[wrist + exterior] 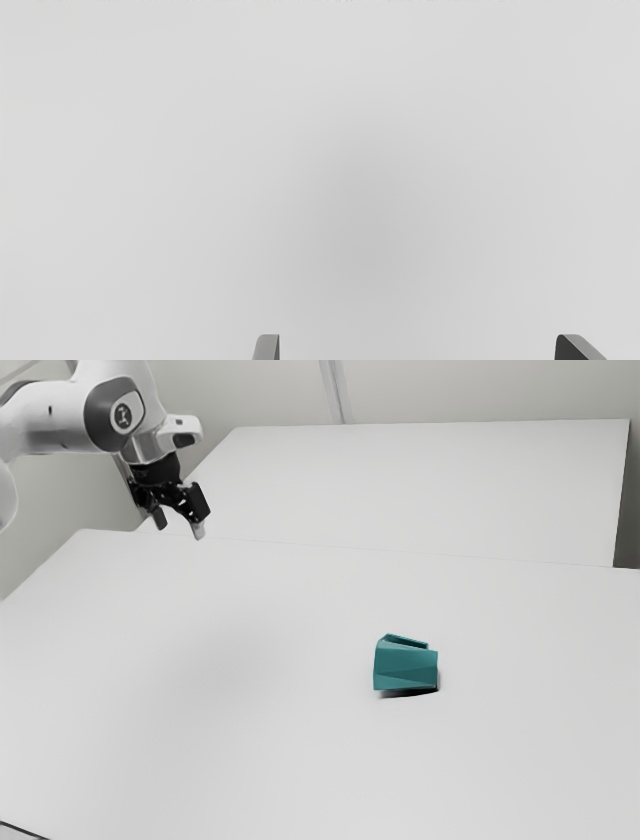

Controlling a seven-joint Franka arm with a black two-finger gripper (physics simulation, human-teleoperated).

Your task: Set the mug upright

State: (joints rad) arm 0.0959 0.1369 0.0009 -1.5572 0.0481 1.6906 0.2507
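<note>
On the table, well apart from my fingers: one teal mug, apparently on its side. Fingers: wide, empty. Handling: I should straddle its body squarely, grip gently, lift before turning.

At ten o'clock in the exterior view, my arm is smooth, rounded and white. A dark grey cap covers one joint — it carries a pale disc with a small dark marking. At three o'clock from that cap, my white housing has a small dark patch. Toward five o'clock my pincer is black and angular, flecked with pale spots — one fingertip is light grey.
</note>
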